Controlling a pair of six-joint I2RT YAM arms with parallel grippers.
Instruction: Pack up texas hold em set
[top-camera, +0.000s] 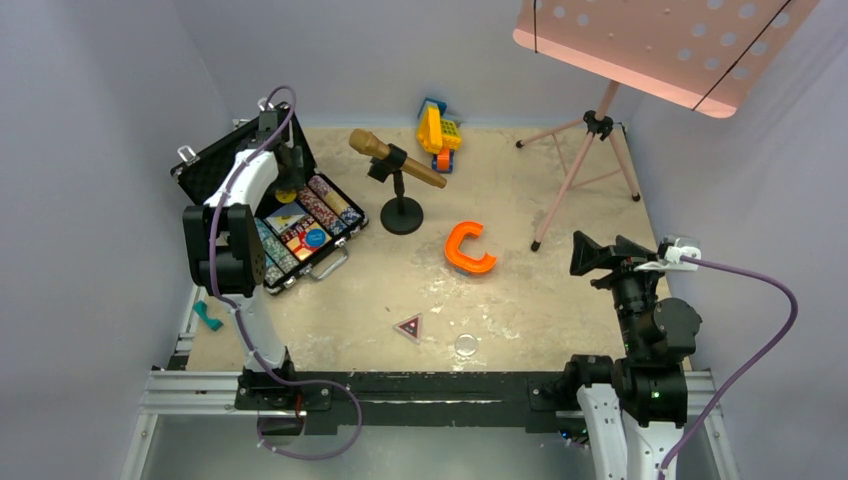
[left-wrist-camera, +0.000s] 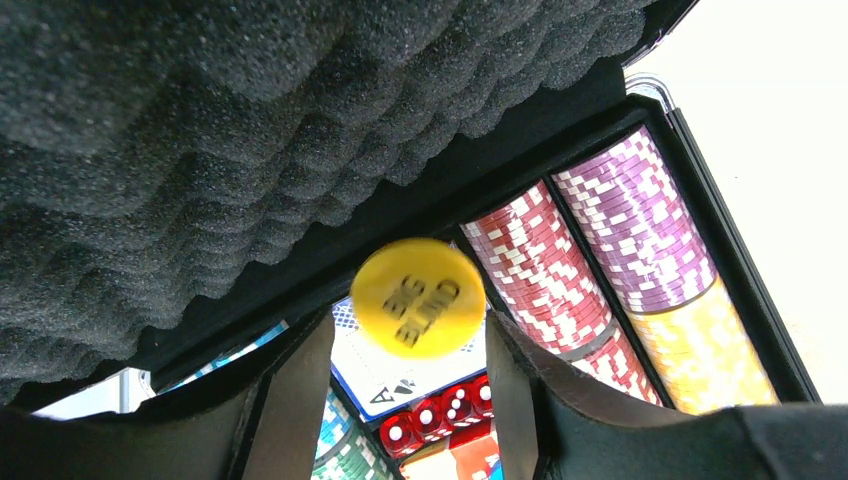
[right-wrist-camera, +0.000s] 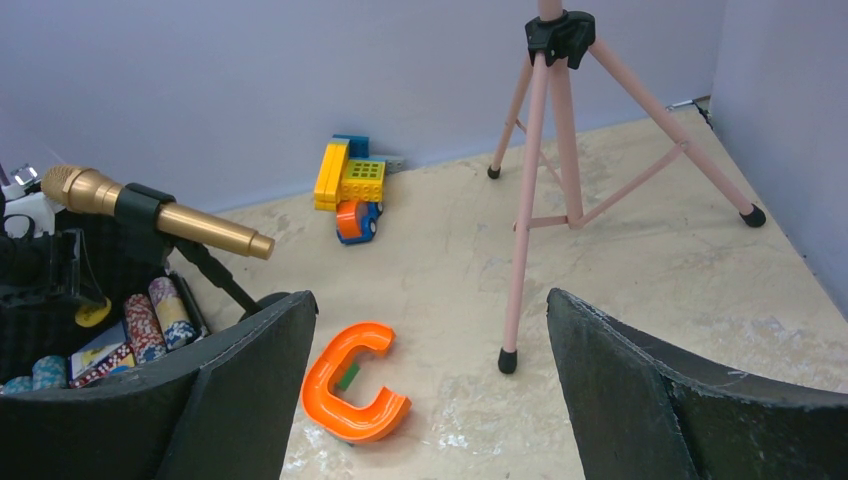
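Black case (top-camera: 218, 166) lies open; long axis near-left to far-right.

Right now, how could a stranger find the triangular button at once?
Start at the near edge of the table, around its middle. The triangular button lies flat there, just left of a clear disc. It is the only triangle: dark with a reddish centre.

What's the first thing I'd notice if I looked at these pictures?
Probably the open black case on the left side of the table, packed with colourful poker chip rows. The left gripper hangs over it with a yellow Big Blind button between its fingertips. After that, the bright orange C-shaped piece in the middle of the table and the gold microphone farther back.
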